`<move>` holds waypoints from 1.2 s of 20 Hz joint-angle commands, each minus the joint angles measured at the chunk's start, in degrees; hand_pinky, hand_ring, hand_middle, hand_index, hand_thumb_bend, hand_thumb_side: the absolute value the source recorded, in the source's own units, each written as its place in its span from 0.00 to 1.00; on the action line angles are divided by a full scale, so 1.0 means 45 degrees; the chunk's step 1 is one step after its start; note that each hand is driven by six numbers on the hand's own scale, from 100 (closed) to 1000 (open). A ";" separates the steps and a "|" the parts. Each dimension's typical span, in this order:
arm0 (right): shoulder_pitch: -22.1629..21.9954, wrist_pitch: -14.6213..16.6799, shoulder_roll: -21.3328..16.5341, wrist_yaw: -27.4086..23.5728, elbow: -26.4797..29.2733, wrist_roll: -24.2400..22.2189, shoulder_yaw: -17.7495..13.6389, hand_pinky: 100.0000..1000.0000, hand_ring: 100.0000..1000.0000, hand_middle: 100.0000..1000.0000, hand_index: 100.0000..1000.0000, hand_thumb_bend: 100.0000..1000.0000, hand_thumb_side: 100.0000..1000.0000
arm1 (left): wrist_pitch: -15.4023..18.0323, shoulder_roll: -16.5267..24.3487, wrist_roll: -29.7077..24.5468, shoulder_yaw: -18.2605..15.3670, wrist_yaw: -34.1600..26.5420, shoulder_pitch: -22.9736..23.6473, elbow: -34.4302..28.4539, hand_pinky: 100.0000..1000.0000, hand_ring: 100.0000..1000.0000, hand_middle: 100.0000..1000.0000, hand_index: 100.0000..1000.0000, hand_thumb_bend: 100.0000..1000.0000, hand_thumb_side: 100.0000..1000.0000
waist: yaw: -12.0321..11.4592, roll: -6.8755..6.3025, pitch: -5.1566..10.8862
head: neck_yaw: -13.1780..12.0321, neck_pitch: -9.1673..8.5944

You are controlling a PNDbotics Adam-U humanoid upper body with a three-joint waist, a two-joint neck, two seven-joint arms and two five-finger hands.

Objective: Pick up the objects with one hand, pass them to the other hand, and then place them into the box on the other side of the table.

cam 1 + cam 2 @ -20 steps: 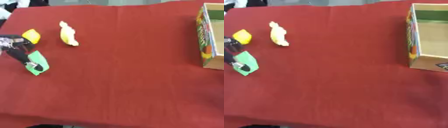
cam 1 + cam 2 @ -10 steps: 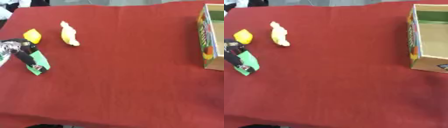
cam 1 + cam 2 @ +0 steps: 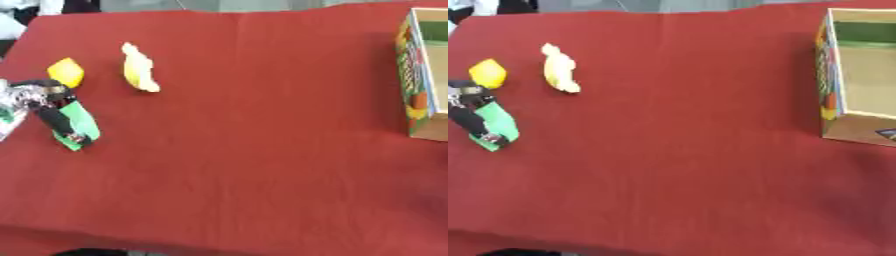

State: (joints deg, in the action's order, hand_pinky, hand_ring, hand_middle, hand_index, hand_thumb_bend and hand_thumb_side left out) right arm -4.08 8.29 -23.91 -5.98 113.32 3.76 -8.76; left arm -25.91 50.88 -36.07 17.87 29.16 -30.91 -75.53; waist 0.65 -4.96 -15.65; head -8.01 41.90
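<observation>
Leftward, left robot hand (image 3: 44, 102) on green packet (image 3: 77, 124), table edge (image 3: 17, 60) close.

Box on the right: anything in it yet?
Empty as far as visible: the box shows bare tan floor; its right part is cut off. The objects are outside it.

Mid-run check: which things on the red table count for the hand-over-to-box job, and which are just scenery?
For the job:
- green packet, under the left hand
- yellow lemon-like piece
- pale yellow banana-shaped piece
- open box, far right, looks empty

Just there:
- red tablecloth

The right hand is not in view.
</observation>
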 commanded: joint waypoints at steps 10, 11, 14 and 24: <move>-0.0066 -0.0031 -0.0066 0.0143 0.0282 0.0034 -0.0071 0.86 0.87 0.74 0.85 0.00 0.51 | -0.0077 0.0404 -0.0596 -0.0083 0.0546 -0.0184 -0.0036 0.76 0.74 0.62 0.53 0.21 0.00 | -0.0076 0.0053 0.0210 | -0.0110 -0.0026; -0.0058 0.0049 -0.0099 0.0134 0.0282 0.0030 -0.0066 0.86 0.87 0.74 0.85 0.00 0.50 | -0.0063 0.0409 -0.0544 -0.0168 0.0458 -0.0138 -0.0292 0.74 0.72 0.60 0.51 0.16 0.00 | -0.0087 0.0064 0.0205 | -0.0092 -0.0012; -0.0085 0.0534 -0.0349 0.0052 0.0282 0.0065 -0.0088 0.86 0.87 0.74 0.85 0.00 0.47 | -0.0109 0.0603 -0.0262 -0.0806 -0.0138 0.0234 -0.2096 0.70 0.67 0.56 0.47 0.10 0.00 | -0.0128 0.0115 0.0194 | 0.0038 0.0008; 0.0816 0.3086 -0.4672 0.0235 0.0282 -0.0921 0.0631 0.86 0.89 0.80 0.86 0.00 0.16 | -0.1077 -0.0304 0.2472 -0.1726 -0.0822 -0.0090 -0.6983 0.67 0.60 0.49 0.44 0.01 0.00 | 0.0056 0.0543 0.0426 | 0.0368 -0.0051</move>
State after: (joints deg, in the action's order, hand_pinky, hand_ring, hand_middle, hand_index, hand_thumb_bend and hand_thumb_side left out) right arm -0.82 21.03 -40.56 -5.37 113.33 0.70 -6.16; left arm -30.61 49.15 -26.61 10.80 25.73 -30.36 -105.17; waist 0.98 -2.55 -14.98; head -6.60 42.11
